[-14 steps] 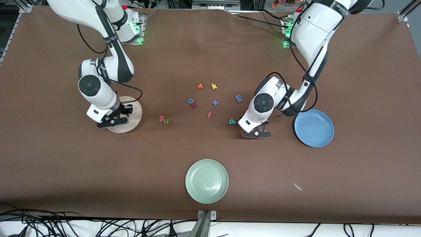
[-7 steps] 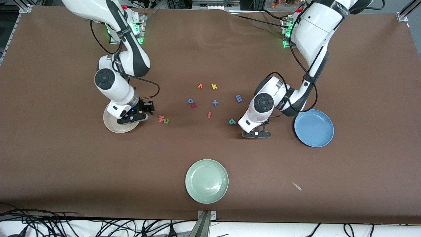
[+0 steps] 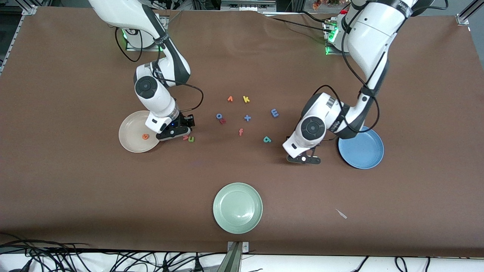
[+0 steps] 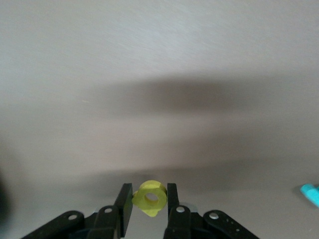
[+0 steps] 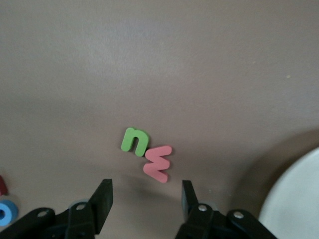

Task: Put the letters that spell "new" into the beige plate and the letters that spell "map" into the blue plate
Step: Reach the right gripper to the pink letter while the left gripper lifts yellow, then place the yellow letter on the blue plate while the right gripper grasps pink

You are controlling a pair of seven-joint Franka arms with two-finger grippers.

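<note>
An orange e (image 3: 145, 136) lies in the beige plate (image 3: 130, 140). My right gripper (image 3: 177, 132) stands open beside that plate. It hangs just over the dull red w (image 5: 158, 163) and the green n (image 5: 134, 141), which touch each other on the table. My left gripper (image 4: 149, 200) is shut on the yellow a (image 4: 151, 199), low over bare table between the teal p (image 3: 267, 139) and the blue plate (image 3: 361, 148). The blue m (image 3: 275, 112) lies farther from the front camera than the p.
Loose letters sit mid-table: a yellow k (image 3: 246, 99), a small orange piece (image 3: 230, 99), a blue o (image 3: 219, 116) with a dark red letter (image 3: 223, 121), a blue plus (image 3: 247, 118) and an orange-red f (image 3: 241, 132). A pale green plate (image 3: 238, 207) lies nearest the front camera.
My right gripper left the beige plate, opened wider and moved over to the w and n, and the orange e now shows in the plate. My left gripper shifted slightly toward the blue plate.
</note>
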